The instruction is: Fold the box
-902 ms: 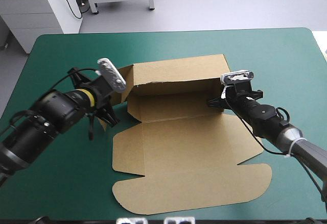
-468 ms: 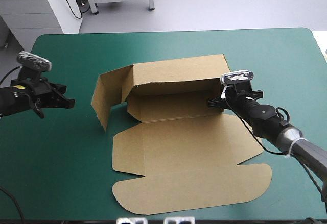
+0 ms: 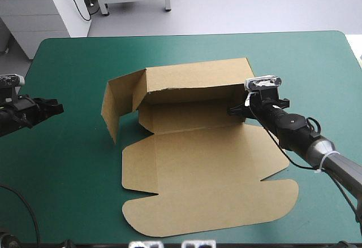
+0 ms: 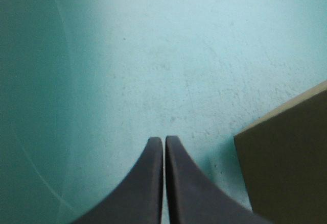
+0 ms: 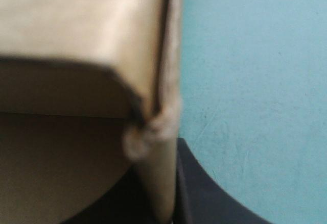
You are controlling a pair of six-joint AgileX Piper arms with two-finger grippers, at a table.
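From above, the box [image 3: 198, 163] lies in the middle of the counter [image 3: 73, 191]. Its back wall stands up. A side wall on my left stands up too and swings outward. The big lid part lies flat toward the near edge. My left hand [image 3: 56, 108] is high over the counter's left edge, well apart from the box, and it points at the standing side wall. My right hand [image 3: 231, 111] is at the box's back right corner, touching the short wall there.

From my left wrist, my left hand [image 4: 163, 141] has its two black fingers [image 4: 143, 188] pressed together in one point, with nothing between them. Bare teal-green counter [image 4: 153, 55] lies under it and ahead of it. One brown corner of the box [image 4: 291, 168] shows off to the side of my fingers, near but not touching.

From my right wrist, my right hand [image 5: 161, 157] has the box [image 5: 76, 25] very close. A thin brown wall runs right between my fingers, and they pinch it tight. One black finger [image 5: 204, 198] sits on the outside of that wall, over the counter [image 5: 255, 81]. The other is on the inside and mostly hidden by the board. The edge of the wall looks a bit crushed and fuzzy where I hold it. The inside of the box is dark on one side of the wall.
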